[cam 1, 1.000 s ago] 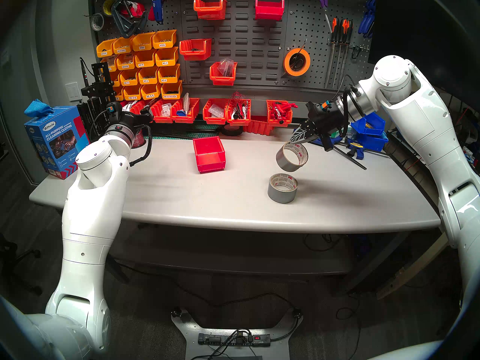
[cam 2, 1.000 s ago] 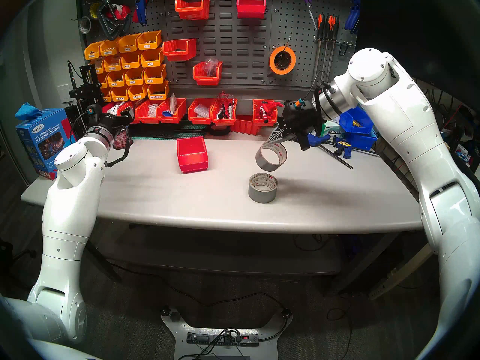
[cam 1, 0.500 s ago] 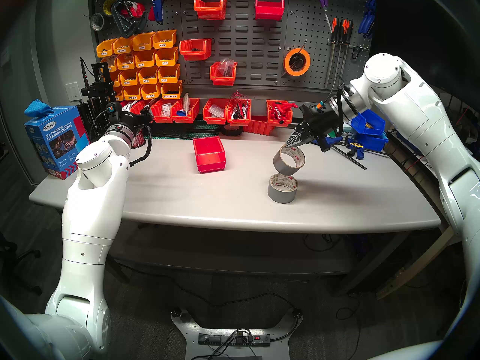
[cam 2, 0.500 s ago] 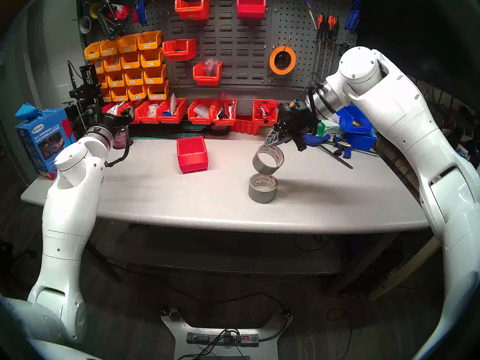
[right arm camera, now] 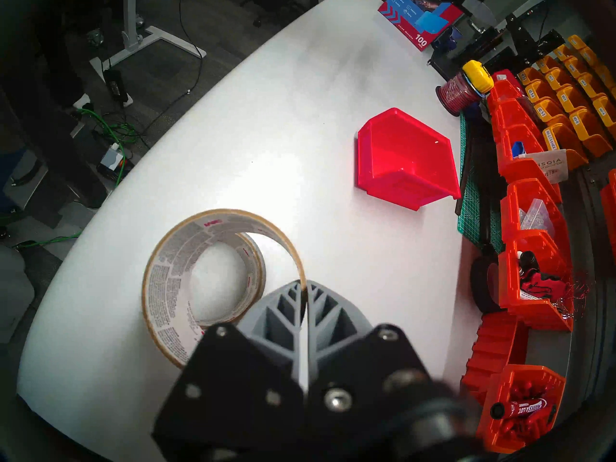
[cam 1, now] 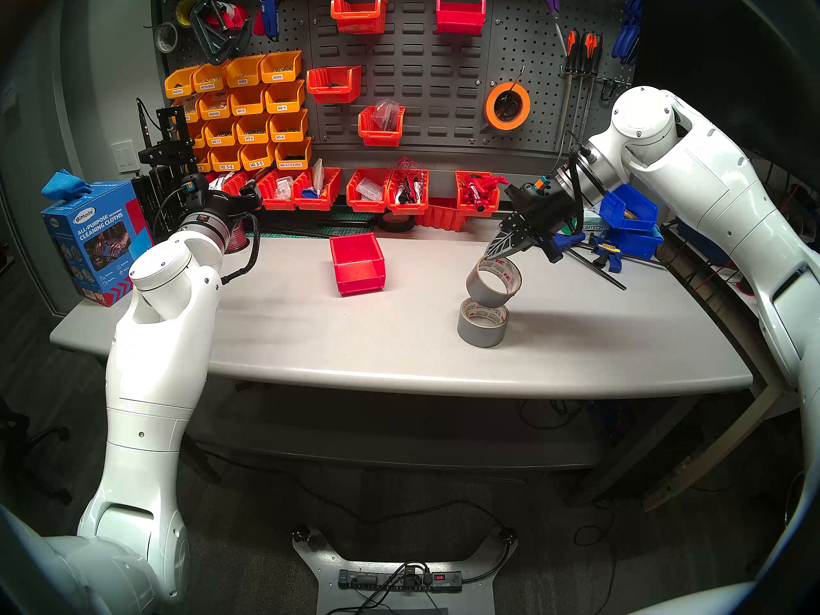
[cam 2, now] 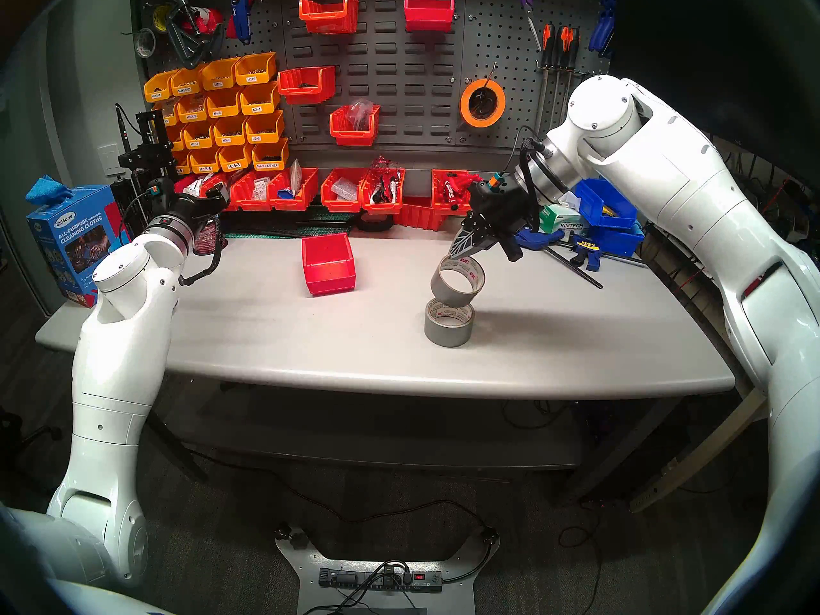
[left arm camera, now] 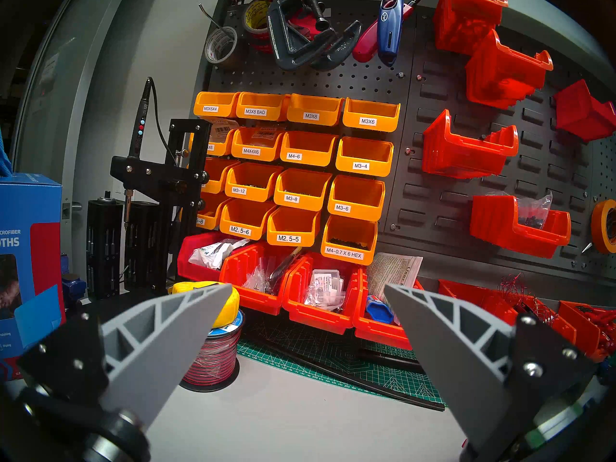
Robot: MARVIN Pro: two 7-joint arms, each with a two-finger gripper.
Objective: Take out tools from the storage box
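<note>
The right pincer point(cam 1: 491, 254) pinches the rim of one grey tape roll point(cam 1: 490, 285), its fingers closed on the wall, holding it tilted just above the second roll point(cam 1: 481, 330), which lies flat on the desk point(cam 1: 310, 334). Whether the two rolls touch is unclear. The red bin point(cam 1: 357, 263) sits apart to their left. The left pincer point(left arm camera: 306, 288) hangs wide open and holds nothing, near the back bins.

At lower centre of the right wrist view, the right gripper point(right arm camera: 305, 286) hides the held tape roll's point(right arm camera: 186, 281) near wall (outer face unseen).
</note>
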